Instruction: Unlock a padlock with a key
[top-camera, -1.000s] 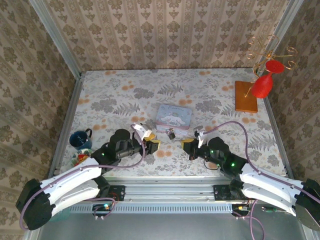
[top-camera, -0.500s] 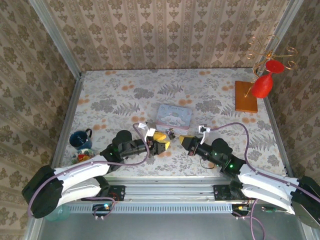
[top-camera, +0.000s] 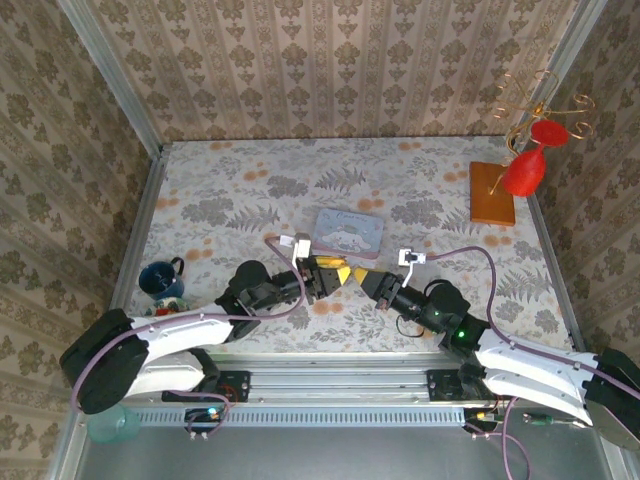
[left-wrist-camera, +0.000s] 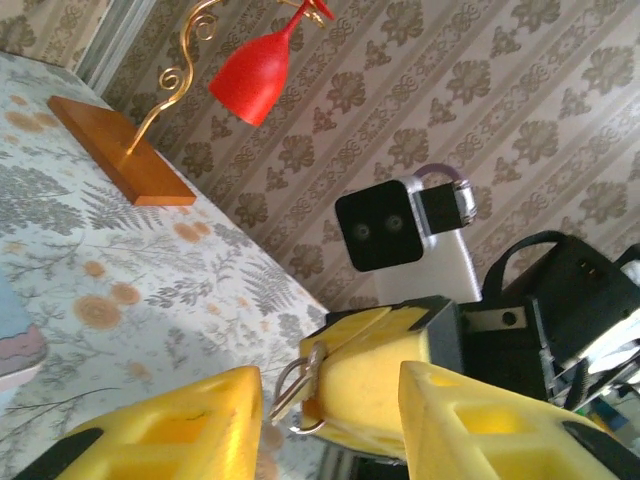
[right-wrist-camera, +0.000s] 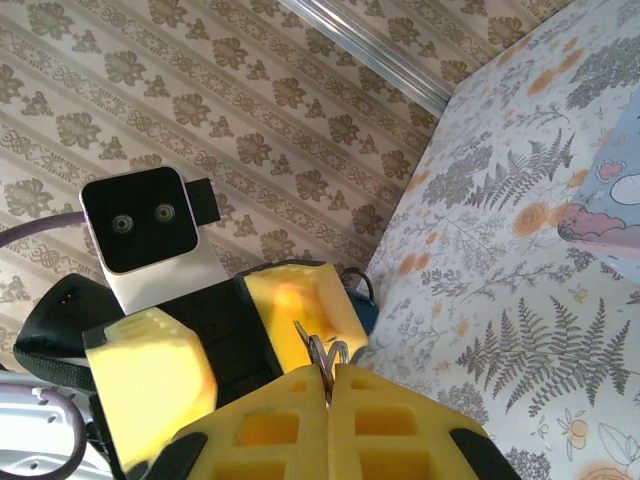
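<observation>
My right gripper is shut on a small silvery key with a wire ring, which sticks out past its yellow pads. In the left wrist view that key and the right gripper's fingertips sit between the two yellow fingers of my left gripper, which stand apart. From above, the left gripper and right gripper meet tip to tip at the table's middle front, just in front of the tin. The padlock is hidden there beneath the fingers.
A pastel cartoon tin lies just behind the grippers. A wooden base with a gold wire stand and a red glass stands at the back right. A dark blue mug sits at the left edge.
Both grippers have swung inward and met at the middle, over the spot where the padlock lay. The right one brought the key between the left one's fingers, which have narrowed a little.
</observation>
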